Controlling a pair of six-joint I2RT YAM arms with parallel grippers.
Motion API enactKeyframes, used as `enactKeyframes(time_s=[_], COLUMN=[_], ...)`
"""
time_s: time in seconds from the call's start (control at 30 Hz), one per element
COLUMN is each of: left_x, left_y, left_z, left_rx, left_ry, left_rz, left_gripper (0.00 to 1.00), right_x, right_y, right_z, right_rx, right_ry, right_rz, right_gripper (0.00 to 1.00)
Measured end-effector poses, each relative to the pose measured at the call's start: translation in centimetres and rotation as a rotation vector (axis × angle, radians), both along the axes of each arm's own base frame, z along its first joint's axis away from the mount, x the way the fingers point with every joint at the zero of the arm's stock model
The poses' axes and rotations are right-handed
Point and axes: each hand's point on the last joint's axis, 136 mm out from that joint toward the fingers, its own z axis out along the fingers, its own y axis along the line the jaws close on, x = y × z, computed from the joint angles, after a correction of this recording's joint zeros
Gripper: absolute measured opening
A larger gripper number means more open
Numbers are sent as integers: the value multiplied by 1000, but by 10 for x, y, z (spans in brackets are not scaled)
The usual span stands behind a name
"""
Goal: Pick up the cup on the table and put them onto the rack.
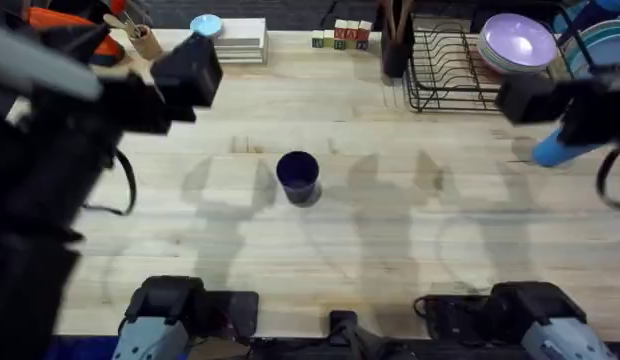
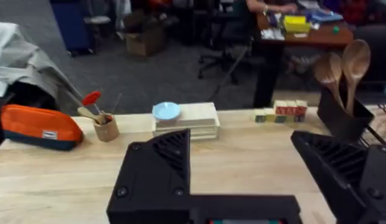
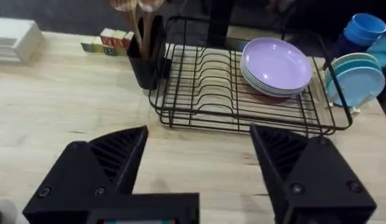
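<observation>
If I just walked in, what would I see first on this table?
Probably the dark blue cup, standing upright and alone in the middle of the pale wooden table. Next, the black wire rack at the far right, with purple plates stacked at its right end. Both grippers hang open above the table.

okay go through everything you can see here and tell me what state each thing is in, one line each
Dark navy cup: upright on the table, opening up, not held.
Light blue cup: lying on its side near the right arm.
Rack: holds purple plates, no cups.
Left gripper: open, holding nothing.
Right gripper: open, holding nothing, facing the rack.
</observation>
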Motion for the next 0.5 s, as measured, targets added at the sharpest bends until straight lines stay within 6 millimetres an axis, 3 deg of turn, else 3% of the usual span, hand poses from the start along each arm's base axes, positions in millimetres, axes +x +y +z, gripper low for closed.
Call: enactKeyframes(time_s=[0.3, 0.5], left_x=[33, 44], left_y=[-11, -13], left_z=[15, 3], left_rx=[47, 48], left_ry=[250, 434], left_rz=[-73, -91], left_gripper=[993, 993], right_x=[40, 57], right_y=[0, 1], right_z=[35, 32], right_rx=[-3, -2], right_ry=[141, 183], right_rz=[1, 6], right_gripper=[995, 996])
